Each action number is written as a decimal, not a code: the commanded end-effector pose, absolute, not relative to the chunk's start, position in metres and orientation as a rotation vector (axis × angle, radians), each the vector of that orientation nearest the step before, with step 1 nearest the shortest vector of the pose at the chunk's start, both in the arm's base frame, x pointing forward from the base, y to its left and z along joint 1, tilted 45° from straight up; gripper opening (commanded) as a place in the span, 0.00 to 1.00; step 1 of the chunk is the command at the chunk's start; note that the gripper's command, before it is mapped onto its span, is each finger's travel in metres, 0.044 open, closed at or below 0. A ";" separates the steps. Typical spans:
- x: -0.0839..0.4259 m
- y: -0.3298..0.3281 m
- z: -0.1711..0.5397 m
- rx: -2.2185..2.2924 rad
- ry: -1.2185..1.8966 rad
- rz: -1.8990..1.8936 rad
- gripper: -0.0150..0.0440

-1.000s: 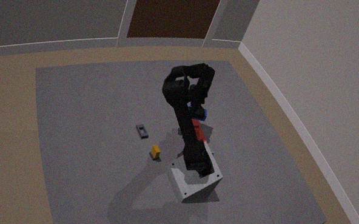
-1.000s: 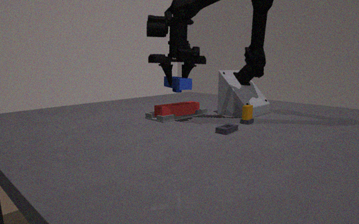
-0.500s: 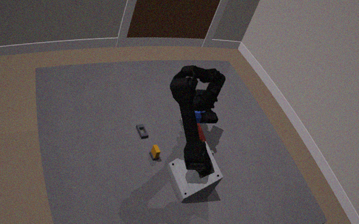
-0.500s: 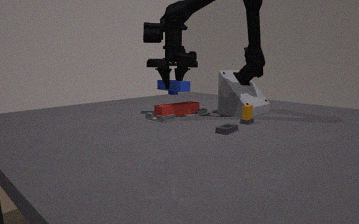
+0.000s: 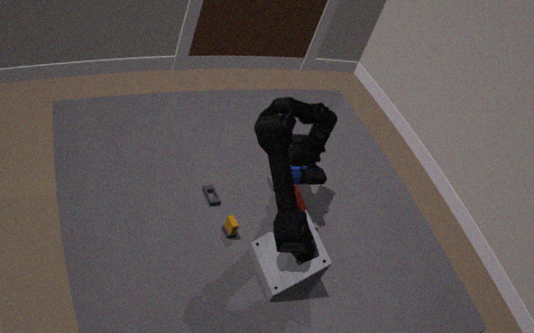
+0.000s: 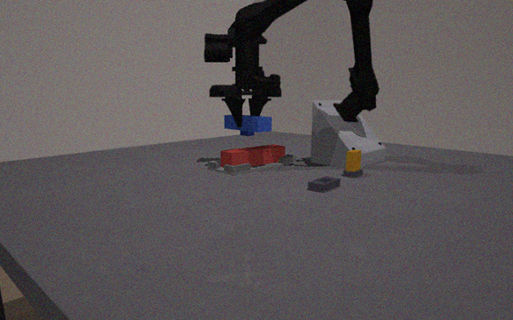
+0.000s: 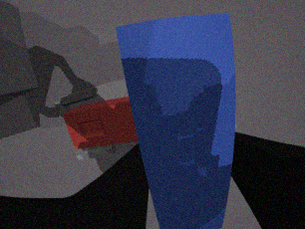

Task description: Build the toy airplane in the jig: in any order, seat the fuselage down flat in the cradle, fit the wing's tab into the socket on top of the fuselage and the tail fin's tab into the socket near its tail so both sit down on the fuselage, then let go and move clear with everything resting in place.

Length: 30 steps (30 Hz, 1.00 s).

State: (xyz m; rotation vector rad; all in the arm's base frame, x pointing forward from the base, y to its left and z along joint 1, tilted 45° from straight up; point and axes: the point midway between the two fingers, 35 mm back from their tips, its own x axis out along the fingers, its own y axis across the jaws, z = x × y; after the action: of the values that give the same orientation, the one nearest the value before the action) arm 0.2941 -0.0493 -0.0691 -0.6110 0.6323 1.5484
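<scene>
Exterior view: my fingers grip the wing above the fuselage; wing fitting's in hand, and next I'd line up its tab, then lower.

A plain room with a brown door, pale baseboards and table
</scene>
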 end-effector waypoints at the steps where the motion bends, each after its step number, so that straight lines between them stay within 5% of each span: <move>1: 0.294 -0.050 -0.070 -0.617 0.633 1.550 0.58; 30: 0.291 -0.026 -0.096 -0.616 0.632 1.550 0.58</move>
State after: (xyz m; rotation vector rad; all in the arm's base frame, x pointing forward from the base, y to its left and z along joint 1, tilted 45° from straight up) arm 0.2927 -0.0308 -0.0910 -0.6270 0.6307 1.5499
